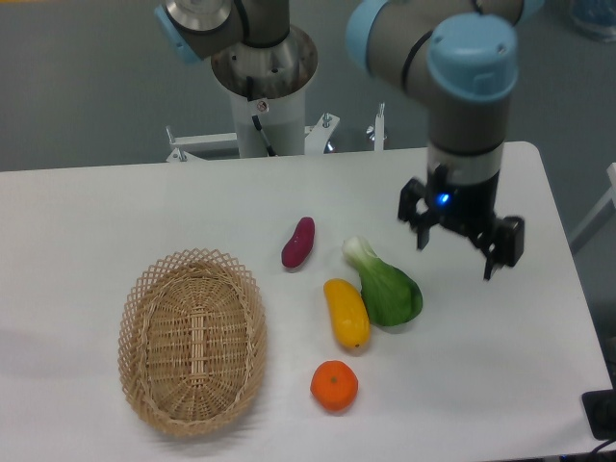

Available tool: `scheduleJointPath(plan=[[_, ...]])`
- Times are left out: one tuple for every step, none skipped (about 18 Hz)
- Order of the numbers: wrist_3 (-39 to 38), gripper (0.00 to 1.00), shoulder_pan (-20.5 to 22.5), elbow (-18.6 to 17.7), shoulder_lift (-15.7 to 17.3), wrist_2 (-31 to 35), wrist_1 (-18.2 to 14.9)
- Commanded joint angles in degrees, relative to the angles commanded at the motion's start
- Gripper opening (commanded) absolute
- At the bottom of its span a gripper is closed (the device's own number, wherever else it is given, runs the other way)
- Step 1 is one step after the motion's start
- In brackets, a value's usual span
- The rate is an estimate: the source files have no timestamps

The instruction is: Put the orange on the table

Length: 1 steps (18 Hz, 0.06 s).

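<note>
While the basket [192,345] holds nothing, the orange [334,385] rests on the table [96,221].

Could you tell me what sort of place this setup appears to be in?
Probably a robotics lab. A pedestal-mounted arm with an open gripper works over a plain white table laid out with an orange, a wicker basket and toy-like vegetables, on a bare grey floor.

One orange [334,385]. One yellow-orange squash-like vegetable [346,313]. One green leafy vegetable, white stem end [385,287]. One purple sweet-potato-like piece [297,243]. Four produce items in all. One oval wicker basket [192,341]. One white tabletop [115,212]. One robot arm [452,87], one claw [464,241].
</note>
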Motion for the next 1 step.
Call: scheduleJointPath(plan=[[0.00,1.00,0.00,0.00,0.00,-0.09,-0.35]])
